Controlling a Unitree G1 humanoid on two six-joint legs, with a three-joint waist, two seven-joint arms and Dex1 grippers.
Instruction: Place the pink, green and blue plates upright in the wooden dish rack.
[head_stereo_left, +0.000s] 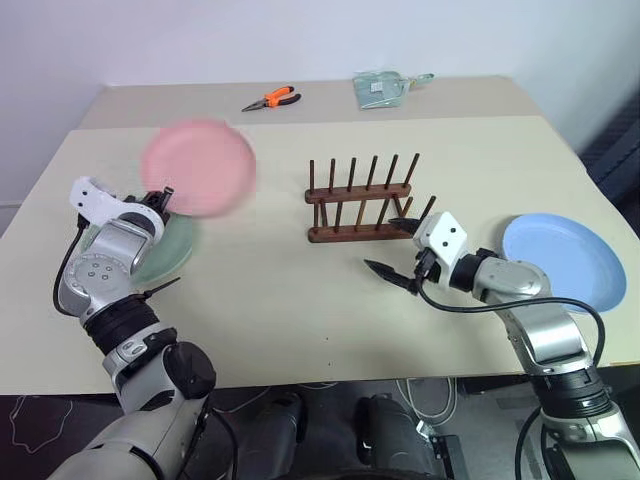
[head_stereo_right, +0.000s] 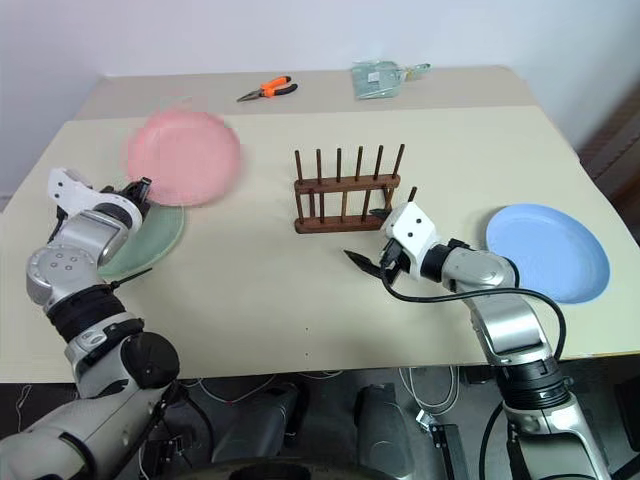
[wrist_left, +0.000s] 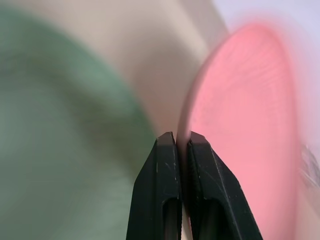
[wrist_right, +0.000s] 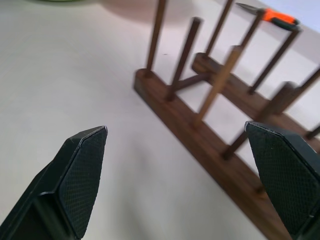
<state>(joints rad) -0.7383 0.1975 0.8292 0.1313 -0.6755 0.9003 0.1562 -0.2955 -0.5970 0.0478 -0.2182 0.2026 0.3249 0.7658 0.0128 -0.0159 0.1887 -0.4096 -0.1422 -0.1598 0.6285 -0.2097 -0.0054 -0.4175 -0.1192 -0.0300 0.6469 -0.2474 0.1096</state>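
Plates first: from the left eye view, the pink plate (head_stereo_left: 198, 167) is up off the surface, pinched at its near rim by the left gripper (head_stereo_left: 163, 198), tilted so its face shows. Green plate (head_stereo_left: 160, 250) lies flat on the surface right under that arm, blue plate (head_stereo_left: 563, 259) sits flat well off to the right, beyond the right gripper (head_stereo_left: 396, 250). Rack (head_stereo_left: 358, 202) is mid-surface with every slot free, so none of the three is in yet. Pliers (head_stereo_left: 272, 98) and a clear bag (head_stereo_left: 380, 88) lie at the far edge, out of the way.

Right eye view tells the same story: the right gripper hangs just in front of the rack with its jaws spread wide, holding nothing.

Left wrist view is the useful one: jaws pressed together on the thin pink rim, green plate blurry beside it.

Right wrist view: jaws wide apart, the rack's pegs and rail just ahead.

My take: these look light, stiff and matte, so not very slippery, but a rim pinch lets a plate swing. I'd grip the edge deep and lower the opposite edge between two pegs.
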